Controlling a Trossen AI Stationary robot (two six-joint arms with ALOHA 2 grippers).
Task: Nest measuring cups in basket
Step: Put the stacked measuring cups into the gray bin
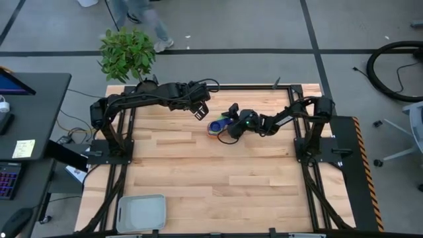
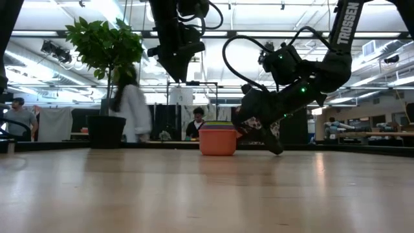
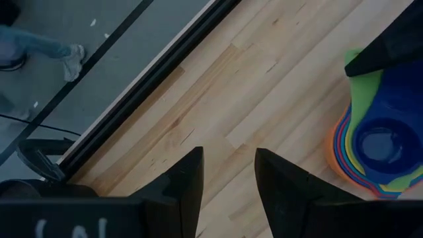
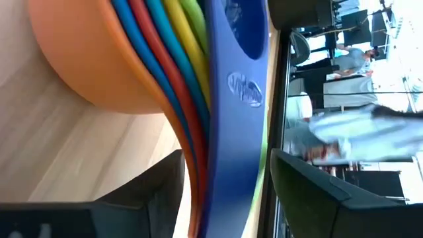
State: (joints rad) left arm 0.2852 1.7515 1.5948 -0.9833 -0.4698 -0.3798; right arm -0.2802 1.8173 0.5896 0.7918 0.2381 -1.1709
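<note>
Near the far edge of the surface (image 1: 198, 172), about mid-width, the measuring cups (image 1: 217, 127) sit already nested in one stack, orange outermost, dark blue on top. Right hand (image 1: 227, 121) is low at the stack, fingers spread either side of the fanned handles (image 4: 218, 132), not yet pinching. Left hand (image 1: 199, 112) hovers just beside the stack, above the wood, fingers spread, holding nothing. Basket (image 1: 141, 213) lies well apart at the near left corner, nothing visible inside. Judgement: stack is light, rigid plastic, smooth so likely slippery; loose cups could separate if tilted. Best hold is across the bundled flat handles, kept level during carry.
</note>
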